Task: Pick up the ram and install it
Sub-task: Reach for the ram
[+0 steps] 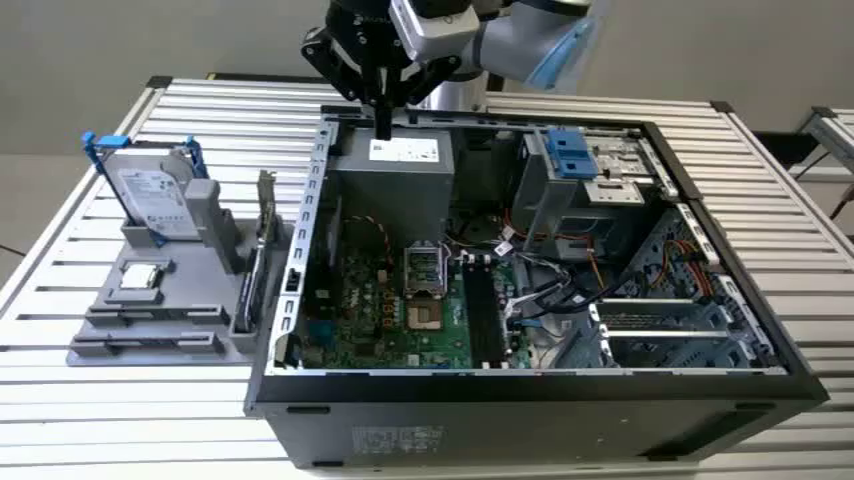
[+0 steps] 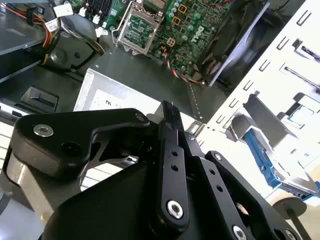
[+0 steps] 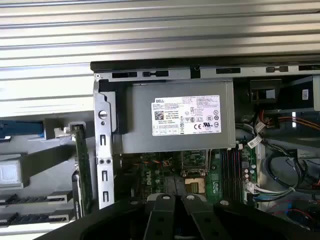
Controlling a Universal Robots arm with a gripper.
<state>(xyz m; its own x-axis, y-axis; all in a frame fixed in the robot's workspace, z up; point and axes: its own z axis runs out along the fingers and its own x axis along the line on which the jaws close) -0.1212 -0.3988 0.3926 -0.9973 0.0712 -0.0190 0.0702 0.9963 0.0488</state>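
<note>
**Gripper empty over the case, ram in the holder**

- Gripper [image 1: 384,130] hangs above the far edge of the open computer case [image 1: 747,330], over the grey power supply [image 1: 394,165]. In the exterior view the fingers read as one narrow black blade, pressed together with nothing between them. The second wrist view agrees.
- Ram [image 1: 243,295]: not in the gripper. My best reading is the thin dark strip standing on edge in the grey holder [image 1: 147,330], on the exterior view's left of the case. It sits just beside the green card [image 3: 81,165], on the side away from the case. The two are hard to separate, so this is tentative.
- Hard drive [image 1: 154,195] in its blue frame stands at the holder's far end, well apart from the strip.
- Black memory slots [image 1: 481,310] lie on the motherboard [image 1: 387,320], beside the processor socket. They look unfilled.

Handling, as judgement:
- Light, stiff and very thin. It should not sag, but it would pivot if pinched near one end.
- The flat faces are probably smooth and may carry chips. A firm, modest squeeze should do.
- Best hold is across the thickness, mid-length, near the upper long edge. That leaves the lower contact edge free and untouched.
- The green card stands close alongside, so a finger has little room on that side.
- The board would likely resist poorly if twisted or seated askew.
</note>
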